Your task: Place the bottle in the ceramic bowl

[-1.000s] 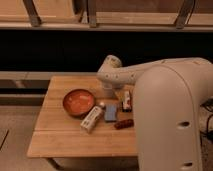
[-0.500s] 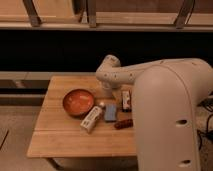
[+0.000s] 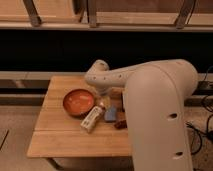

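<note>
The ceramic bowl, orange-red inside with a darker rim, stands on the left half of a small wooden table. The cream-white bottle lies on its side just right of and in front of the bowl, its pale cap end toward the bowl's rim. My gripper hangs from the big white arm just above the bottle's far end, beside the bowl's right rim. The bowl holds nothing.
A blue rectangular block lies right of the bottle, and a small white-and-dark-red packet lies beyond it, partly behind the arm. A dark wall and a railing run behind the table. Cables lie on the floor at right.
</note>
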Controlling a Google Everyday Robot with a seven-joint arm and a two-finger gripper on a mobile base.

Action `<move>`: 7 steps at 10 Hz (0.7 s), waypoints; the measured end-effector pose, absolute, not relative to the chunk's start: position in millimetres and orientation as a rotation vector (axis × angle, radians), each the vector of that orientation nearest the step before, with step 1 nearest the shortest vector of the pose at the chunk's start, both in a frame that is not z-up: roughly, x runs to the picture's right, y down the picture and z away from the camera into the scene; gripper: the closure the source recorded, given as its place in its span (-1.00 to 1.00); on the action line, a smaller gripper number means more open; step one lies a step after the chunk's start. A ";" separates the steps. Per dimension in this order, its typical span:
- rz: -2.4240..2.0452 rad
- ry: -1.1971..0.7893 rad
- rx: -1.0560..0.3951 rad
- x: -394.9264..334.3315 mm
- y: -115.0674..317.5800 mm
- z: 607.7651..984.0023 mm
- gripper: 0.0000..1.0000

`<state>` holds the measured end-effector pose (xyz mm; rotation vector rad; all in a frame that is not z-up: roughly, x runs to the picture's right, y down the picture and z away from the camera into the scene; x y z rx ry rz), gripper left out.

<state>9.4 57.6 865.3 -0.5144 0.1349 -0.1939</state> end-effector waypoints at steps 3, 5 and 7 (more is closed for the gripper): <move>-0.183 0.160 -0.530 18.8 65.3 852.6 -0.60; -0.154 0.151 -0.572 23.3 80.9 854.2 -0.60; -0.154 0.134 -0.600 21.9 89.0 858.9 -0.60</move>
